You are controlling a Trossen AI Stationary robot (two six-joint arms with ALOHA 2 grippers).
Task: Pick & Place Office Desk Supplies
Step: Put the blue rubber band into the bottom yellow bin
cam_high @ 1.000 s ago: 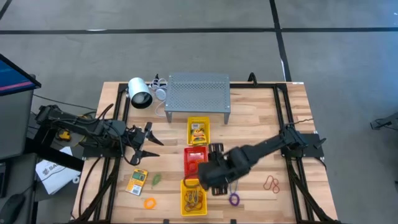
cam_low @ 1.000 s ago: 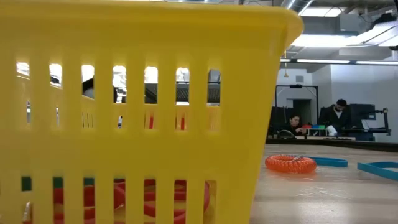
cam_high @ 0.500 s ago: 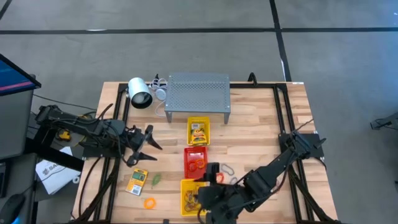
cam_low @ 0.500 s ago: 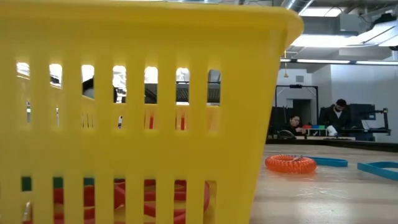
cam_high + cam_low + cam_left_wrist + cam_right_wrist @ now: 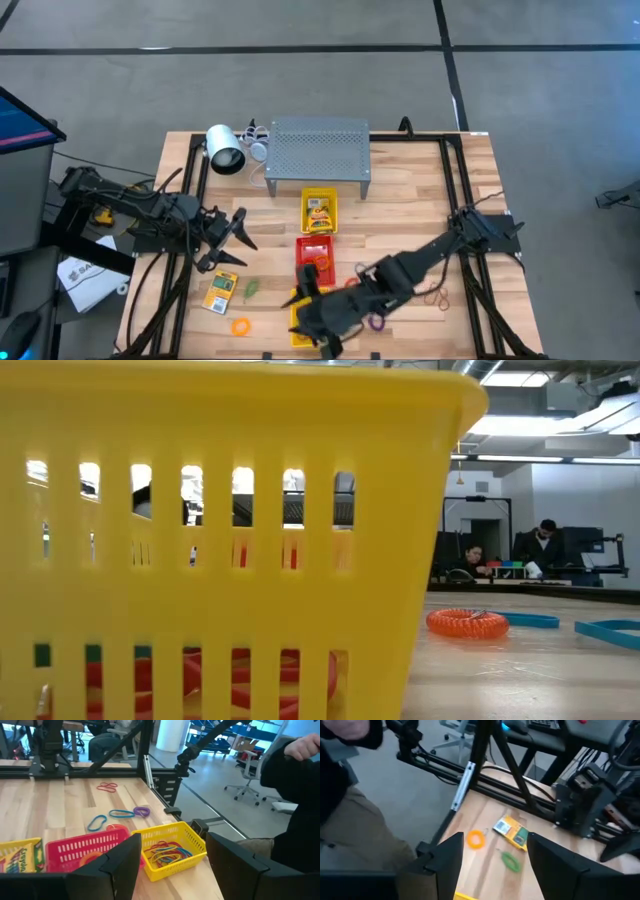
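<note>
- Office supplies lie scattered along the desk's front half: starting at the left, a yellow-orange card packet [image 5: 220, 291] lies flat near the front-left corner, with a green loop [image 5: 252, 288] just beside it.
- An orange ring [image 5: 241, 326] sits closer to the front edge, also clear in the right wrist view [image 5: 475, 839].
- Left gripper [image 5: 232, 243] hangs over the left side of the desk behind the packet, fingers spread wide with nothing between them.
- Down the middle run 3 trays: a yellow tray [image 5: 319, 213] with a printed packet inside, a red tray [image 5: 306, 252] holding an orange loop, and a front yellow tray [image 5: 170, 851] with a tangle of coloured bands.
- Right gripper [image 5: 312, 312] is high over that front yellow tray, by the front edge; its wrist view shows the 2 fingers well apart and holding nothing.
- A purple loop [image 5: 376, 321] peeks out beside the right arm.
- Red loops [image 5: 436, 295] rest on bare wood toward the front-right corner.
- At the back edge stand a grey perforated stand [image 5: 319, 151] and a white cylinder [image 5: 225, 149].
</note>
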